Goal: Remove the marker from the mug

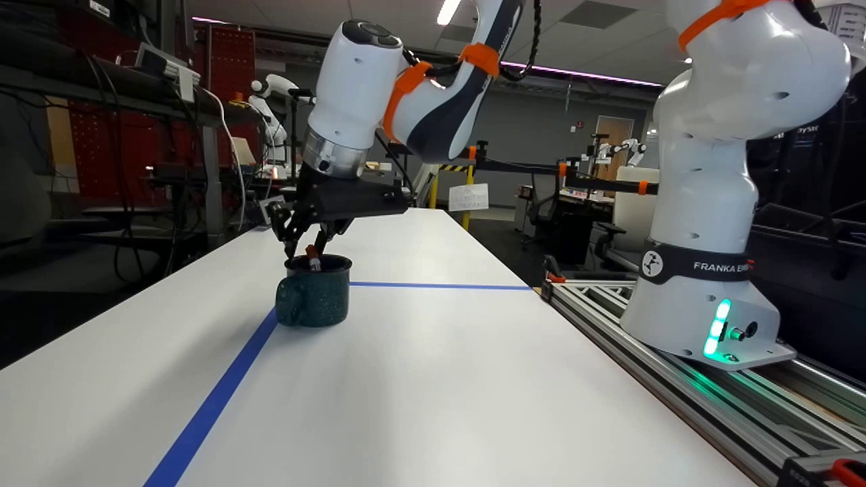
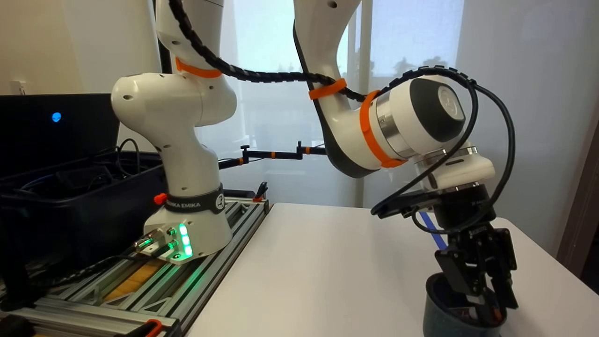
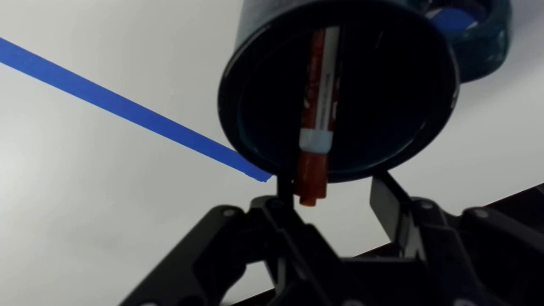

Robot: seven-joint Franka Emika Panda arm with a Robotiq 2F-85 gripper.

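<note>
The dark teal mug point(image 1: 312, 301) stands upright on the white table; it also shows in an exterior view point(image 2: 434, 306) and the wrist view point(image 3: 391, 97). The red marker point(image 3: 314, 140) leans inside it, its red cap sticking out past the rim; its cap also shows in an exterior view point(image 1: 312, 256). My gripper point(image 3: 332, 182) is open, with fingers apart at the mug's rim in both exterior views point(image 1: 304, 250) point(image 2: 497, 306). The marker cap lies between the fingers, close beside the left one in the wrist view; I cannot tell whether they touch. The marker's lower end is in shadow.
Blue tape lines point(image 1: 230, 382) run along the white table point(image 1: 433, 392) by the mug. The mug's handle point(image 1: 289, 301) sticks out at its side. The robot base point(image 1: 700, 318) stands on a metal rail frame at the table's edge.
</note>
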